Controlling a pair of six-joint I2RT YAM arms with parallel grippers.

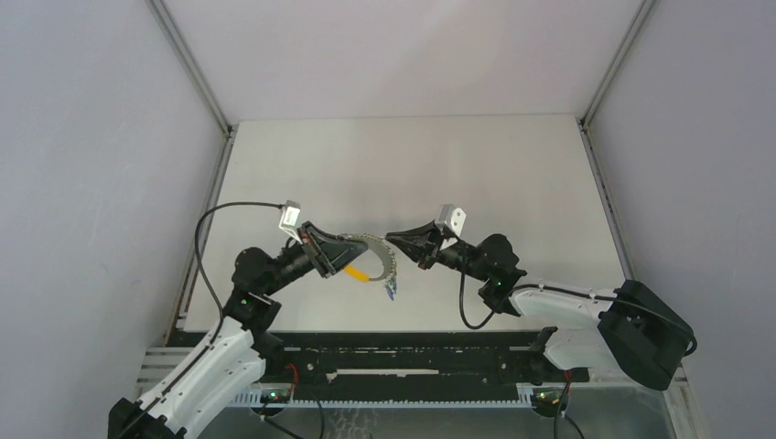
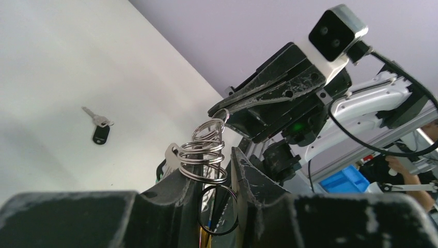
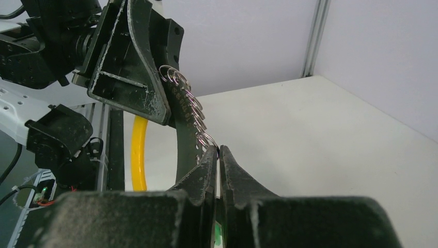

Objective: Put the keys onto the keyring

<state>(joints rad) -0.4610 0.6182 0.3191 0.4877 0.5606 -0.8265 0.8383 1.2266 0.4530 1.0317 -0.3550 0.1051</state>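
Note:
The key (image 2: 99,130), with a black head and short silver blade, lies loose on the white table in the left wrist view; it does not show in the top view. My left gripper (image 1: 331,251) is shut on the keyring (image 1: 375,254), holding it above the table. The keyring is a dark curved strip with several silvery rings (image 2: 204,155), a yellow band (image 1: 359,272) and tags hanging below (image 1: 392,288). My right gripper (image 1: 393,240) meets it from the right, shut with its tips (image 3: 218,155) pinching the end ring (image 3: 208,138). The yellow band also shows in the right wrist view (image 3: 138,155).
The white table (image 1: 458,174) is bounded by grey walls with metal corner posts. Both arm bases sit on a black rail (image 1: 403,366) at the near edge. A blue bin (image 2: 343,182) lies beyond the table in the left wrist view.

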